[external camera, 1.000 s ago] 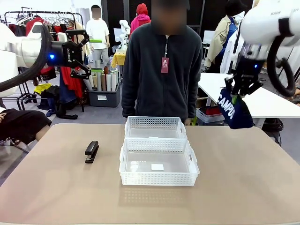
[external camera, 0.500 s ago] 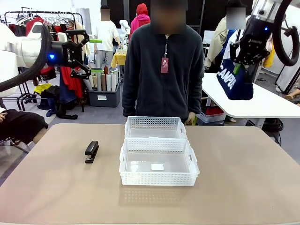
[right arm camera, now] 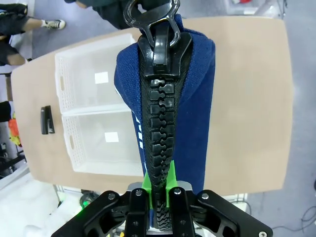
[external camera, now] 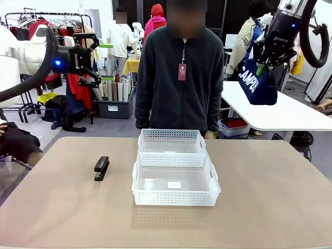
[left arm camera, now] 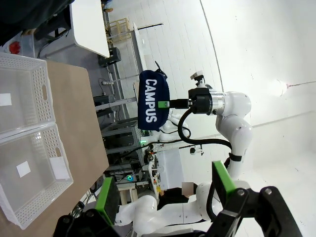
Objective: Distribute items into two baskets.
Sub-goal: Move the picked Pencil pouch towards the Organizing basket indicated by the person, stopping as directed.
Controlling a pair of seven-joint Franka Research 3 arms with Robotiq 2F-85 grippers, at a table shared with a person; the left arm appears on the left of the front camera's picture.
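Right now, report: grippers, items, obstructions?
Right gripper shut on navy blue CAMPUS zip pouch, held high. Left gripper open, raised. Black stapler on table, left of white lattice plastic baskets.

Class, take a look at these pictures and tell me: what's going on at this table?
The robot's right hand is shut on the navy CAMPUS pouch, holding it high up on the right. The left hand hangs open, high on the left. The black stapler lies on the table, left of the near basket and the far basket; neither holds an item yet. A person stands at the far side.
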